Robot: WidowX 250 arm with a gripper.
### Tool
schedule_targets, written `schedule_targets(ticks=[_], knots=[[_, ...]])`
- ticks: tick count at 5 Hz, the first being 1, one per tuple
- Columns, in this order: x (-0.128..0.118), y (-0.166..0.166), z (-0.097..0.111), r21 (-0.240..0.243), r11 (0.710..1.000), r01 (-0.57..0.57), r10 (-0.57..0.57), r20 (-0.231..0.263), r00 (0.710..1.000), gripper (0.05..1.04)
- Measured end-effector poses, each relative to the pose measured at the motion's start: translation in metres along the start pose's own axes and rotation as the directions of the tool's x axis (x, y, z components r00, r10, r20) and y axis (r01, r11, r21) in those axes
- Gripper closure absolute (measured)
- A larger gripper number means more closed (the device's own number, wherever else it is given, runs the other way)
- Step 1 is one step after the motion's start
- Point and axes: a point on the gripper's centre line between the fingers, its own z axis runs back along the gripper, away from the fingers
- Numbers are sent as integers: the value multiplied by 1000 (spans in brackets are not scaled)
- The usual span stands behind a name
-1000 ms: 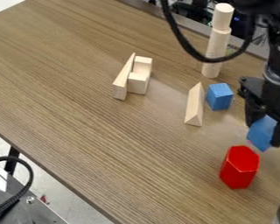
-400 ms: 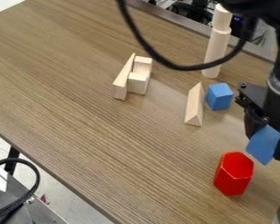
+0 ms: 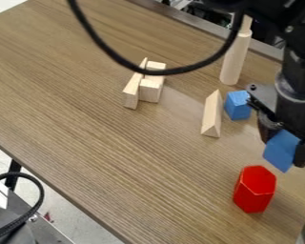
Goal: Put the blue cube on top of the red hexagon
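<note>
- I hold a blue, flat-faced block, apparently painted wood [image 3: 281, 150], in my black two-finger gripper [image 3: 285, 147], its fingers parted only by the block's width, at the right of the camera view.
- The target, a glossy red hexagonal prism [image 3: 254, 189], stands upright on the brown wood-grain table [image 3: 116, 157], just below and left of my load in the view, the two apart.
- A second blue piece, a small cube, apparently wooden [image 3: 237, 105], sits on the table beside a pale wooden triangular prism [image 3: 211, 116]. I take the gripped block as the one to place, though its full shape is partly hidden.
- The step in hand, as I judge it, is lining up above the red top. The block looks tilted, so I should level its underside and centre it before lowering.
- A gentle, straight descent suits the narrow perch; a sideways nudge could topple the prism. I should open only once the block sits flat, then lift straight away.
</note>
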Motion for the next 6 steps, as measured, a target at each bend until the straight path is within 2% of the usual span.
schedule_targets(ticks=[2, 4, 6], knots=[[-19, 15, -5, 4, 997, -73, 73, -77, 994, 518], [-22, 15, -10, 4, 999, -46, 46, -114, 992, 518], [-11, 6, -15, -15, 1000, -11, 10, -95, 995, 518]])
